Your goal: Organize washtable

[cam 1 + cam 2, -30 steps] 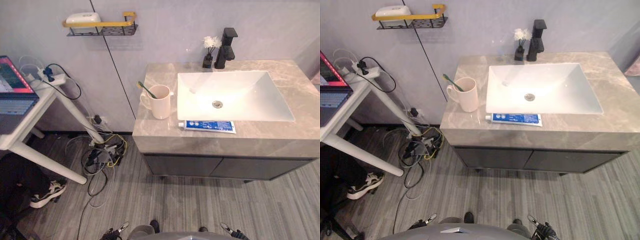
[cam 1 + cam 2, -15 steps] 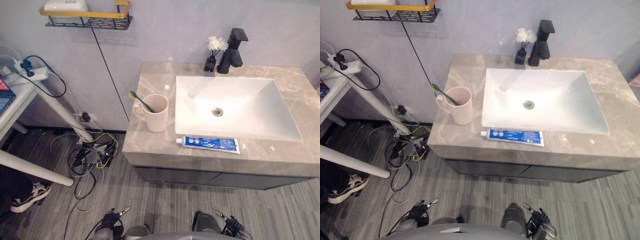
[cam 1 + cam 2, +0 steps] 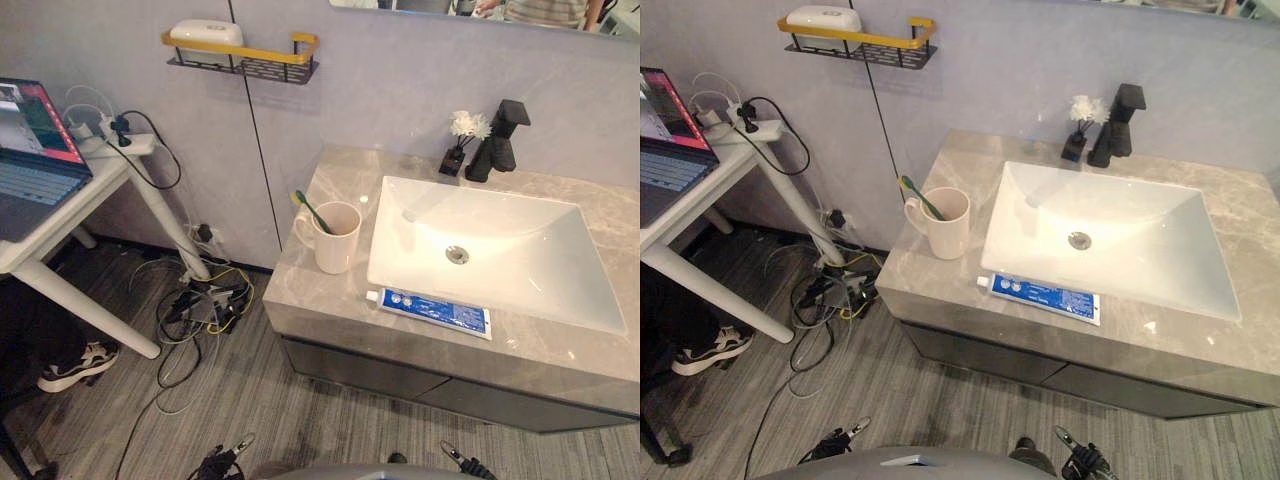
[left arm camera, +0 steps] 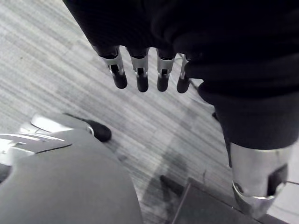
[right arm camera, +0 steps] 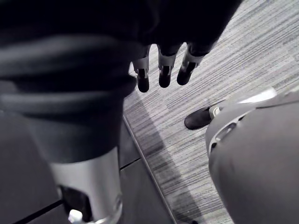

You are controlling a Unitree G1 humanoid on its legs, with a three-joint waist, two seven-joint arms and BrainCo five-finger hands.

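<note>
A cream mug (image 3: 335,238) stands on the grey marble counter (image 3: 320,295), left of the white sink (image 3: 500,255), with a green toothbrush (image 3: 312,210) leaning in it. A blue and white toothpaste tube (image 3: 435,312) lies flat along the counter's front edge, before the basin. My left hand (image 4: 140,77) hangs low over the grey floor, its fingers straight and holding nothing. Over the floor by the cabinet front my right hand (image 5: 163,70) hangs the same way, empty. Both are far below the counter.
A black faucet (image 3: 500,140) and a small vase of white flowers (image 3: 460,140) stand behind the sink. A wall shelf (image 3: 245,58) with a yellow rail carries a white box (image 3: 205,32). At the left are a white desk (image 3: 60,215) with a laptop, tangled cables (image 3: 200,310) and a sneaker (image 3: 75,365).
The camera has shifted, so the washtable now sits further right and lower in the picture. Mug, toothbrush and toothpaste tube keep their places on the counter. Both hands remain low.
</note>
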